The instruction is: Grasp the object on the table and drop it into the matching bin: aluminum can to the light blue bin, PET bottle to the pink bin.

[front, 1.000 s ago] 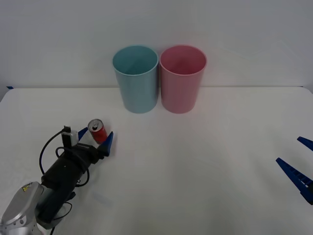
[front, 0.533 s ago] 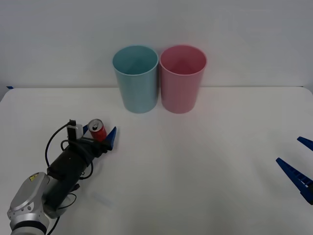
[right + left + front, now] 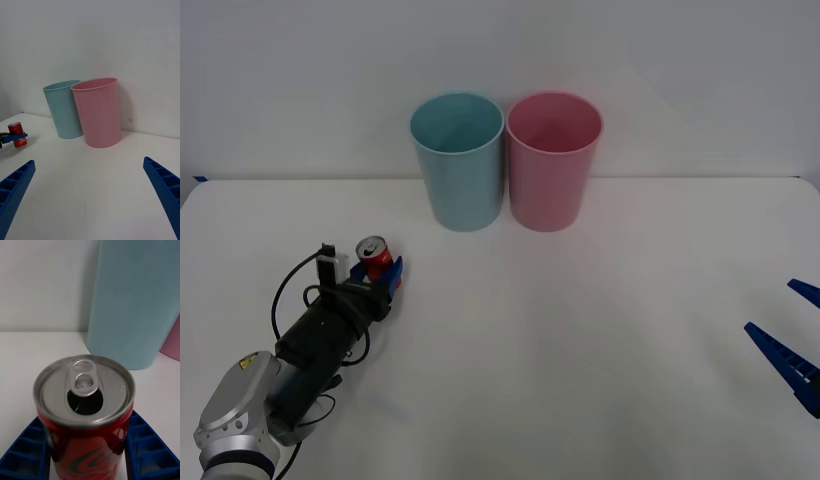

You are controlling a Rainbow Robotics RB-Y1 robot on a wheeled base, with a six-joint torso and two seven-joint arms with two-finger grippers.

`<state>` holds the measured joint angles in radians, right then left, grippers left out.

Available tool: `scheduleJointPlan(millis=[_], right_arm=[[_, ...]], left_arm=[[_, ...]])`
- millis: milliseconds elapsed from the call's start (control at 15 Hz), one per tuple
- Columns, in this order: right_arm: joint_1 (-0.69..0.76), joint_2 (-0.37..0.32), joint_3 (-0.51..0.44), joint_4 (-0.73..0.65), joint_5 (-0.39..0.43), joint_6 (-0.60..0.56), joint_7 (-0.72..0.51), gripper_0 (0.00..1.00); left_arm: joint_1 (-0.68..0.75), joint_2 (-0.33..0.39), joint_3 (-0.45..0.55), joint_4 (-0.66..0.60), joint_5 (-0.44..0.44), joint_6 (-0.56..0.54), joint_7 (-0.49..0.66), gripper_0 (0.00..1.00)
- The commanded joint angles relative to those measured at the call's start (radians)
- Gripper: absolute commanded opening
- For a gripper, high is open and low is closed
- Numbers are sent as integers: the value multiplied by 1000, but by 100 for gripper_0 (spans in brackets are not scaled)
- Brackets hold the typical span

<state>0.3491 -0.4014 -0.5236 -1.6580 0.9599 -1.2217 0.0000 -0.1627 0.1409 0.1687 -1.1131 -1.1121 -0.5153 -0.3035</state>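
Left wrist view puts the left gripper [image 3: 88, 450] closed around the can [image 3: 85, 408], a blue finger pressed against each side of its red wall, lid open and upright. The can sits on the table [image 3: 580, 330], well short of the blue bin [image 3: 458, 160] and pink bin [image 3: 553, 160] standing side by side. I'd lift straight up and high enough to pass over the blue rim before letting go. The right gripper [image 3: 90, 195] waits, spread wide, off to the right.
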Motion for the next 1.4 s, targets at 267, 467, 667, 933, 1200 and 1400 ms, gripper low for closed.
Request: scheduleJointPlan(millis=[267, 467, 667, 933, 1200, 1400], right_arm=[[0, 0, 0, 0, 0, 0, 0, 100], [0, 0, 0, 0, 0, 0, 0, 100], [0, 0, 0, 0, 0, 0, 0, 100], [0, 0, 0, 0, 0, 0, 0, 100], [0, 0, 0, 0, 0, 0, 0, 100], [0, 0, 0, 0, 0, 0, 0, 100]], left_arm=[[2, 9, 2, -1, 12, -22, 1, 1], [3, 28, 2, -21, 21, -55, 14, 1], [3, 45, 2, -54, 21, -78, 24, 1], [3, 63, 0, -136, 18, -124, 50, 1], [23, 98, 5, -246, 23, -126, 127, 1], [31, 161, 9, -306, 52, -127, 193, 1]])
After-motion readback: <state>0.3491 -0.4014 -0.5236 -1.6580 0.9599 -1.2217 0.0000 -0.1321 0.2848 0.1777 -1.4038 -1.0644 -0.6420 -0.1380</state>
